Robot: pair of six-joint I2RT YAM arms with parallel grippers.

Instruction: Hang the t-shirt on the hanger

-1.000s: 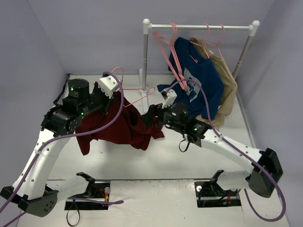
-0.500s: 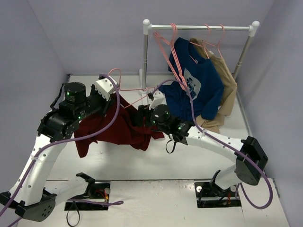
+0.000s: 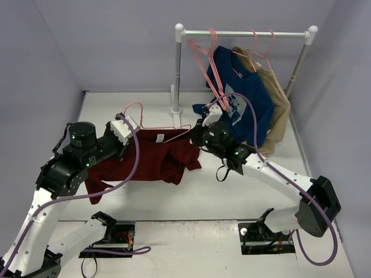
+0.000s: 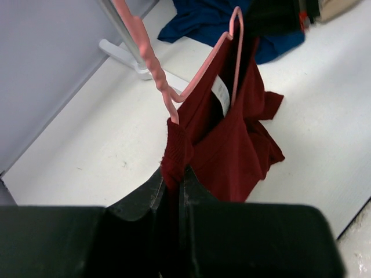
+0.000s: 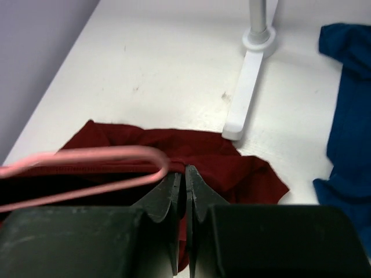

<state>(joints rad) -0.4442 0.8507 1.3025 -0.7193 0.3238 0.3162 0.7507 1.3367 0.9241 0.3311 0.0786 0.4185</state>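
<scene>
The maroon t-shirt (image 3: 156, 159) hangs stretched between both grippers, low over the white table. A pink wire hanger (image 3: 162, 128) runs along its top edge, with the hook (image 3: 134, 107) toward the left arm. My left gripper (image 3: 132, 133) is shut on bunched maroon cloth (image 4: 177, 150) at the foot of the hanger's twisted neck (image 4: 153, 63). Whether the wire is also between the jaws is hidden. My right gripper (image 3: 196, 138) is shut on the t-shirt's edge (image 5: 232, 168), right beside the hanger's rounded end (image 5: 156, 165).
A white clothes rack (image 3: 178, 69) stands at the back, carrying a navy garment (image 3: 246, 98), a tan garment (image 3: 278, 98) and spare pink hangers (image 3: 203, 52). Its base foot (image 5: 246, 87) lies just beyond the right gripper. Grey walls close in on both sides.
The right gripper has shut on the t-shirt's edge and drawn right. The left arm has sunk and pulled back toward the near left, so the shirt and hanger are lower and spread wider.
</scene>
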